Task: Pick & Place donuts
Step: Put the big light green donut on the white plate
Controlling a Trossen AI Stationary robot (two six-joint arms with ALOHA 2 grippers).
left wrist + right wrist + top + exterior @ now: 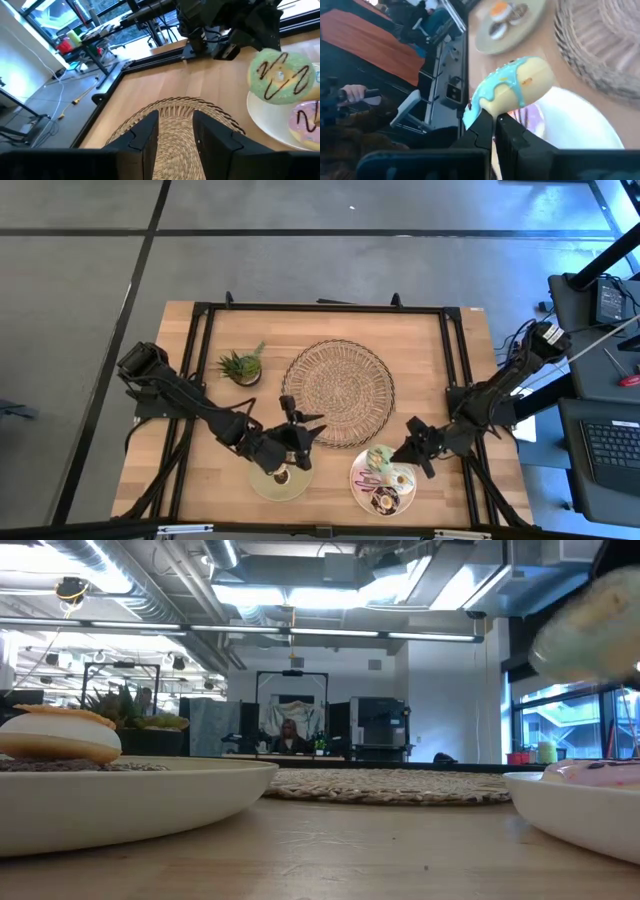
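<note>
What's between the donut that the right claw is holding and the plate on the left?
The left gripper hangs open over the left plate; nothing else visible lies between that plate and the green donut held by the right gripper.

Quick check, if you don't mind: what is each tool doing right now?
Left tool: open, empty, over the woven mat.
Right tool: closed on a green-iced donut.
</note>
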